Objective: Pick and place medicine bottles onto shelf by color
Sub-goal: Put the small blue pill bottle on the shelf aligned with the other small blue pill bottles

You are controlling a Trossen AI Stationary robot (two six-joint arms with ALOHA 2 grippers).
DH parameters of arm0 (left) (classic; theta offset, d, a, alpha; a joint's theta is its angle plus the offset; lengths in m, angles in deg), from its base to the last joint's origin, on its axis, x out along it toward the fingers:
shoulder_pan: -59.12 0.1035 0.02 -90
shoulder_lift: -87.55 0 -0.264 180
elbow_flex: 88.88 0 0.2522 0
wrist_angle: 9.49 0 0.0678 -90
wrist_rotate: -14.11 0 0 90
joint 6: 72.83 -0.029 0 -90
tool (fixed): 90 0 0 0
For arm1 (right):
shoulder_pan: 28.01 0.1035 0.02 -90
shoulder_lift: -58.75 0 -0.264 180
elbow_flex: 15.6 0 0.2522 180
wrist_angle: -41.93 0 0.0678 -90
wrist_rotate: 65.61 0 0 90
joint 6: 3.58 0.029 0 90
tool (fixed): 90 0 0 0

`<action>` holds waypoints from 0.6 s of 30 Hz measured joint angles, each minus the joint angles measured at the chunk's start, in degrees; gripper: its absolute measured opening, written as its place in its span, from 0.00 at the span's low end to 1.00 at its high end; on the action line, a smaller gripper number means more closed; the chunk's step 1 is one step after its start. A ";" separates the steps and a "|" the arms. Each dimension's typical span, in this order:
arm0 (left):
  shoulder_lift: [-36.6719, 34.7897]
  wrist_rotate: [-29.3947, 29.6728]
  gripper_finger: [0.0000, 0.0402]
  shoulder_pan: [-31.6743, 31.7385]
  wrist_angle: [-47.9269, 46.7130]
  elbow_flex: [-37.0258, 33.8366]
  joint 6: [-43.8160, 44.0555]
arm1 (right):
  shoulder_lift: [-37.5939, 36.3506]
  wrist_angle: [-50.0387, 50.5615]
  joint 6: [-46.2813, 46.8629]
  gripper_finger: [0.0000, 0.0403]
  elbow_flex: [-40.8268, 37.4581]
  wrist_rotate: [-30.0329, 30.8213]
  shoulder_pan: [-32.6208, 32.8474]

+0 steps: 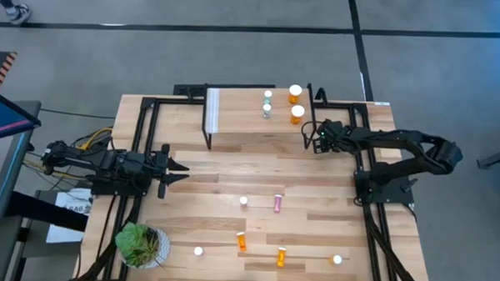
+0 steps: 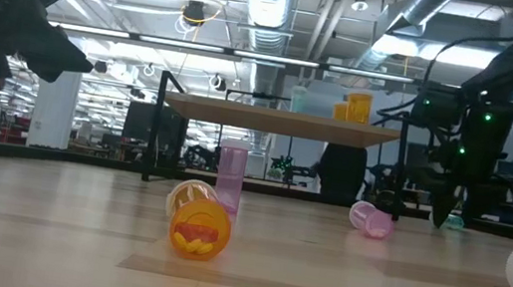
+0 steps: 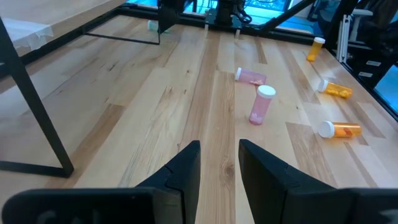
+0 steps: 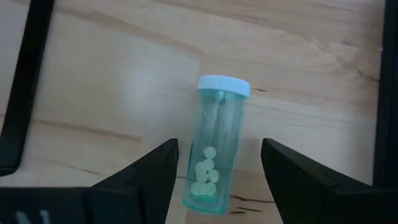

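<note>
Smooth wood table [image 4: 93, 74]; translucent green cylinder [image 4: 214, 149], seemingly lying flat.

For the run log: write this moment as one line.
right end effector: open, astride lying green bottle by shelf | left end effector: open, empty, waiting at table's left

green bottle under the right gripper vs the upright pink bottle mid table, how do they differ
The green bottle is clear pale green, with small round pills showing inside; the pink bottle is pink, its contents not visible. The green one lies on the tabletop beside the shelf, between the open fingers of the right gripper; the pink one stands alone on open table, beyond the left gripper. Both are slim cylinders with pale caps.
</note>
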 joint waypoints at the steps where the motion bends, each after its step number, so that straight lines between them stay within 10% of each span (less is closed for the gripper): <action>1: 0.02 0.00 0.24 -0.02 0.00 0.00 0.00 | 0.42 -0.09 0.04 0.63 0.06 0.02 0.02; 18: 0.02 0.02 0.24 -0.02 0.00 0.00 0.03 | -0.96 0.77 -0.29 0.60 -0.16 -1.36 0.09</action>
